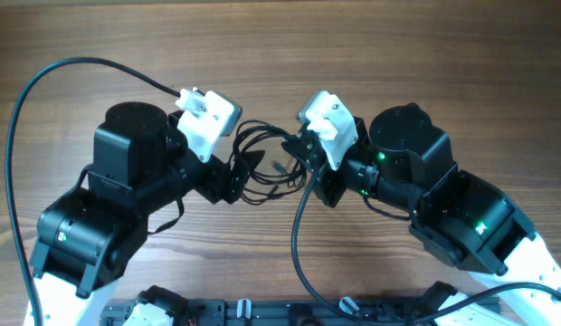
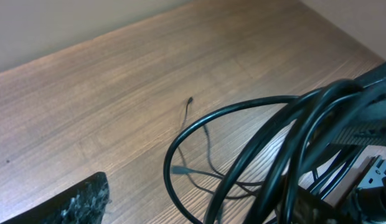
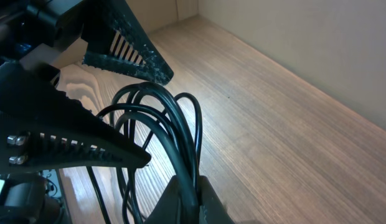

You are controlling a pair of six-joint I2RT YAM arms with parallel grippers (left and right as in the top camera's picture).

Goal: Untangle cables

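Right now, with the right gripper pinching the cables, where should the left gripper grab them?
Grip the outermost loop on its free curve, away from where the right gripper pinches: the cables bunch there and fan apart beyond it, so one strand can probably be singled out. Bring the open left gripper in from its own side, jaws across the cord.

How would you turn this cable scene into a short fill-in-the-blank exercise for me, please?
1. The right gripper is ___ on the cables.
2. The left gripper is ___, gripping nothing.
3. The cables are ___ in colour.
4. The table has a top of ___ grain.
Missing words: shut; open; black; wood.
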